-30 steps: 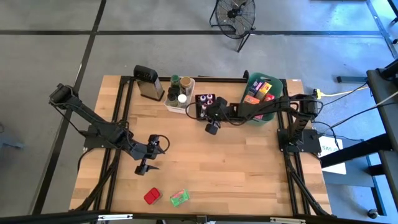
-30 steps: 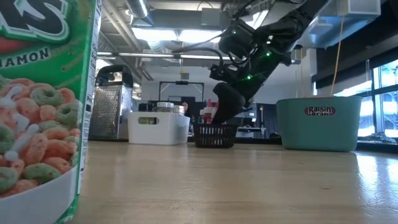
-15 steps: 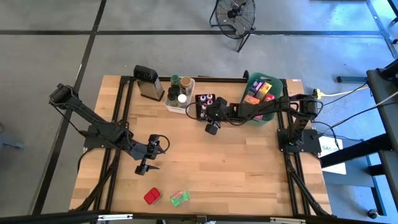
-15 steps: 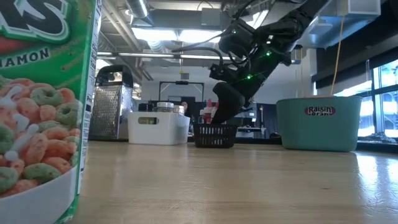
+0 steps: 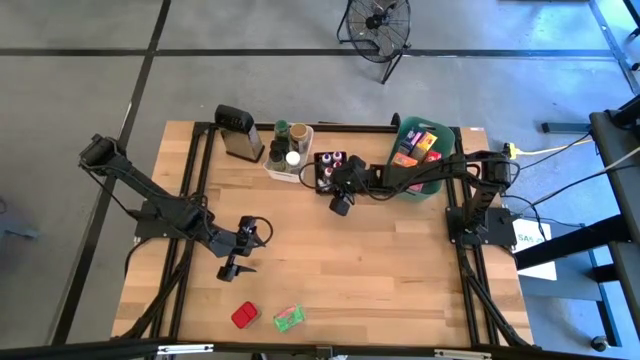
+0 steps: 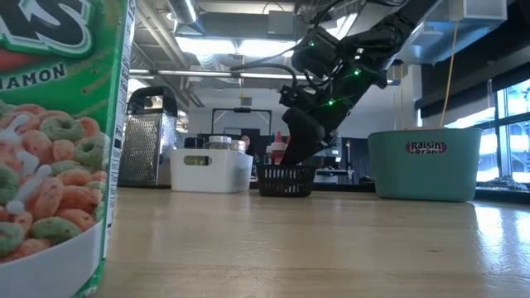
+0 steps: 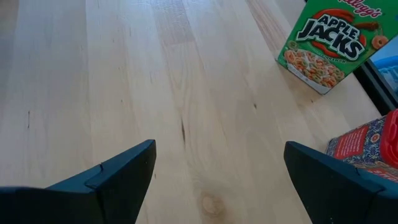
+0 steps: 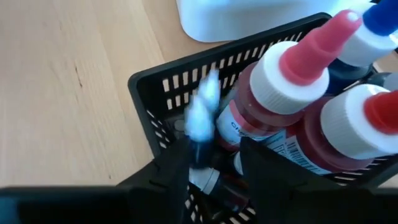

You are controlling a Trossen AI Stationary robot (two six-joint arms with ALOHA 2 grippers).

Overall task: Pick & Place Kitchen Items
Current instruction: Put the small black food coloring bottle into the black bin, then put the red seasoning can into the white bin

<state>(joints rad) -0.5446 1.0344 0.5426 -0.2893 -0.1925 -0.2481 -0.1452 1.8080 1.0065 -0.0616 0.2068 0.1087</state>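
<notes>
My right gripper [image 8: 214, 155] hangs over the near part of the black basket [image 8: 161, 81], fingers apart. Between them is a small bottle with a pale cap [image 8: 202, 112], blurred, its lower end inside the basket. Red-filled bottles with white and red caps [image 8: 292, 74] stand in the basket beside it. In the high view this gripper [image 5: 340, 204] sits at the basket's near edge [image 5: 322, 182]. My left gripper [image 7: 217, 186] is open above bare wood, left of the table's middle. A green Apple Jacks box [image 7: 329, 40] and a red packet [image 7: 367, 149] lie near the table's near edge. My right gripper slants down into the basket from its right side, with a finger [image 8: 180, 168] on either side of the small bottle's body [image 8: 200, 152]. The bottle is blurred and narrower than the gap. I cannot tell whether a finger touches it.
A white bin [image 5: 290, 150] with lidded jars stands left of the black basket, and a grey grater [image 5: 238, 132] left of that. A teal bin [image 5: 420, 155] with packets stands to the basket's right. The red packet [image 5: 243, 315] and green box [image 5: 289, 318] lie near the front edge.
</notes>
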